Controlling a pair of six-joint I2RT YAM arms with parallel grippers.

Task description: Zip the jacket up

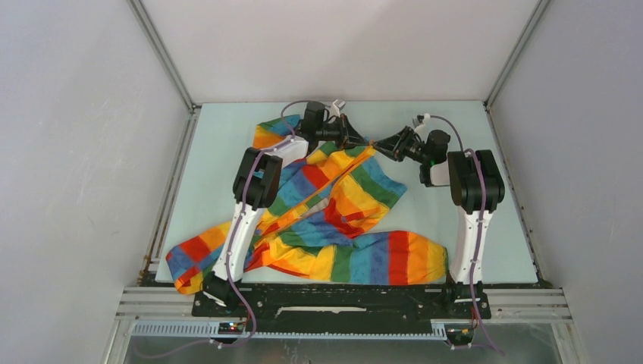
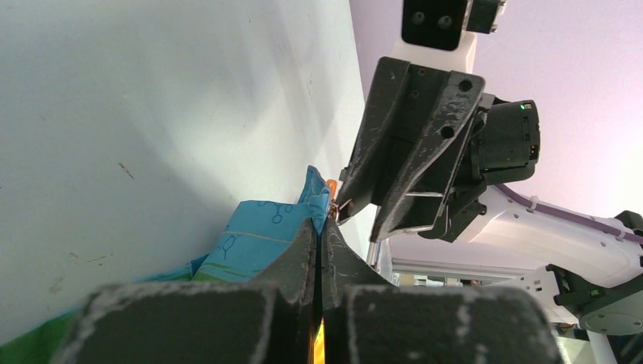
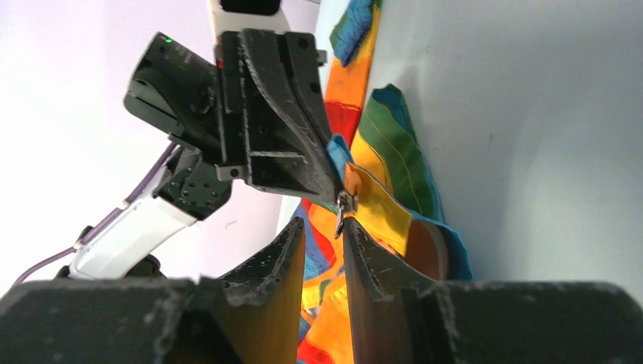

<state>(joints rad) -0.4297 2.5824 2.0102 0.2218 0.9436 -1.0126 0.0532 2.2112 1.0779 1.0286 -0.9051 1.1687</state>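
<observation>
The rainbow-striped jacket (image 1: 341,205) lies spread across the table, with one sleeve toward the near left and one along the near edge. My left gripper (image 1: 362,141) is shut on the jacket's far corner; in the left wrist view (image 2: 320,224) its jaws pinch blue fabric (image 2: 258,227) and an orange strip. My right gripper (image 1: 381,145) faces it tip to tip. In the right wrist view (image 3: 324,224) its jaws stand a little apart. The small metal zipper pull (image 3: 343,206) hangs at the tip of one finger, on the orange edge of the jacket (image 3: 387,136).
The pale table (image 1: 455,220) is enclosed by grey walls with metal corner posts (image 1: 163,53). A black rail (image 1: 341,299) runs along the near edge by the arm bases. The two grippers almost touch at the far middle.
</observation>
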